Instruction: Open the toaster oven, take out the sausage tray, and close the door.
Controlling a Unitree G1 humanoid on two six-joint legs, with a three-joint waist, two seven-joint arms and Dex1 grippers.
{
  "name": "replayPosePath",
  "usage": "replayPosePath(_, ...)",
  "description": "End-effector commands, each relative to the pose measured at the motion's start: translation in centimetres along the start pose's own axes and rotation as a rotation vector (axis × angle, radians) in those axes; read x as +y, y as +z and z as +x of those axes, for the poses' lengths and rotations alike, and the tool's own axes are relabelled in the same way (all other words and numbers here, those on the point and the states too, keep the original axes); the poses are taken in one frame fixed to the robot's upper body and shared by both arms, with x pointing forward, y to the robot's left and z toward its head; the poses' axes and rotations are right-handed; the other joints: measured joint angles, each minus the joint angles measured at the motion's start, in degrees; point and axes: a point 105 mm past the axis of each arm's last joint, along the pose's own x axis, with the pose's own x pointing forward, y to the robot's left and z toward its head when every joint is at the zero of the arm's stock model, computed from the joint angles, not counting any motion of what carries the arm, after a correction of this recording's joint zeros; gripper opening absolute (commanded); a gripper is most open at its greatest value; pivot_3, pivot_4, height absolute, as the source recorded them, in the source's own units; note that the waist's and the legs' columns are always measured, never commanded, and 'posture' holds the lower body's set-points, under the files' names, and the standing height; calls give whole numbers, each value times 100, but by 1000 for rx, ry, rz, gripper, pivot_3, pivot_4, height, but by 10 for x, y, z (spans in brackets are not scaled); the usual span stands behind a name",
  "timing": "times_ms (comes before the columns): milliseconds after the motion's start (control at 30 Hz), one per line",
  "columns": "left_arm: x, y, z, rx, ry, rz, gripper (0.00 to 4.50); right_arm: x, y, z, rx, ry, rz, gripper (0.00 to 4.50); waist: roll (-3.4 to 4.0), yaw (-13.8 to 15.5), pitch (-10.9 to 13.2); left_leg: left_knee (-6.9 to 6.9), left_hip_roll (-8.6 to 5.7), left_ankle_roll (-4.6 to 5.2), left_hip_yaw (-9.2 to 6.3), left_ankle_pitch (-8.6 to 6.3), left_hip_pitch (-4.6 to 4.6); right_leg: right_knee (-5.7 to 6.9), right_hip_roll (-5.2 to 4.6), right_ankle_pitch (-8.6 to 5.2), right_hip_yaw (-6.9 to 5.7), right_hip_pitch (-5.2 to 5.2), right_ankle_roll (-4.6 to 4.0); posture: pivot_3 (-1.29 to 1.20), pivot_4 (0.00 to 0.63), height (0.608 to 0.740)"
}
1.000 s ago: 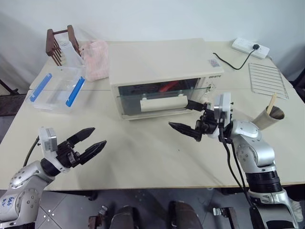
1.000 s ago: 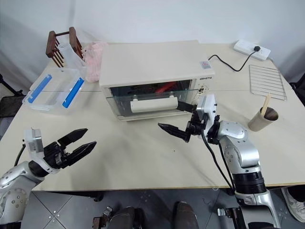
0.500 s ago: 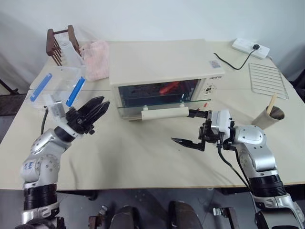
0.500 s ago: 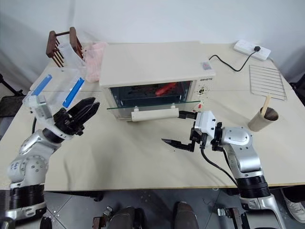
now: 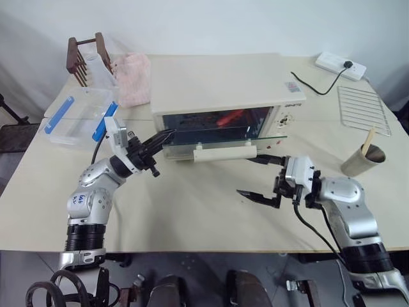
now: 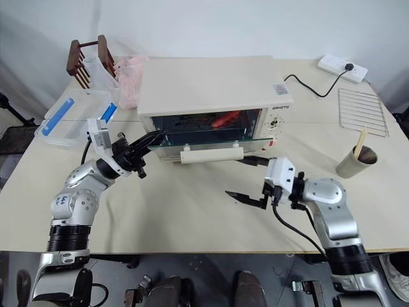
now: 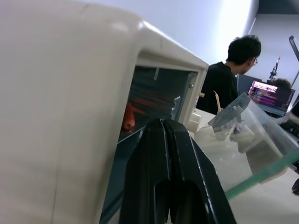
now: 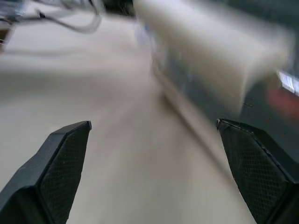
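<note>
Toaster oven (image 5: pixel 223 89) on the surface (image 5: pixel 192 211), door (image 5: pixel 220 135) swung partway open, left tool (image 5: pixel 165 136) pinched empty at its left edge, right tool (image 5: pixel 255 178) spread wide, empty, below the handle (image 5: pixel 225 153).

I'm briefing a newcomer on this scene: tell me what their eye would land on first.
The cream-white toaster oven in the middle of the table, its glass door hanging partly open with something red lying inside. The left gripper, shut, pokes at the door's left corner, while the right gripper gapes wide open below the door's bar handle.
</note>
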Motion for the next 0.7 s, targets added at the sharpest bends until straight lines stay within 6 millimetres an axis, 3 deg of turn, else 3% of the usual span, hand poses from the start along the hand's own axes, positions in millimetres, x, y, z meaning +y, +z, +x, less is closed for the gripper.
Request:
replayPosePath(33,-11,1,-1,11,-78,-1,35,-3,-11,-46,97,-141,6,4500,-1,54,0,-1,-2,0,1,0,1,1,0,0,-1,2,0,0,150,740)
replayPosePath(200,-24,-21,-11,123,-151,-3,35,-8,-14,-88,182,-279,-14,4500,-1,11,1,4,-1,1,9,1,13,-2,0,0,14,8,1,0,150,740)
replayPosePath(367,-31,-40,-19,203,-178,11,35,-26,5,-96,147,-369,-106,4500,-1,-39,1,6,4,-5,9,7,32,-2,5,-1,24,13,-3,0,150,740)
replayPosePath(533,-26,-54,-34,267,-135,71,35,-41,35,-67,78,-337,-293,4500,1,-45,0,7,4,-5,12,8,32,1,5,-2,32,8,-4,0,150,740)
replayPosePath(700,-25,-60,-51,277,-88,119,35,-34,56,2,-16,-231,-410,4500,1,-44,0,7,8,-6,11,8,28,6,4,-2,31,1,-5,0,150,740)
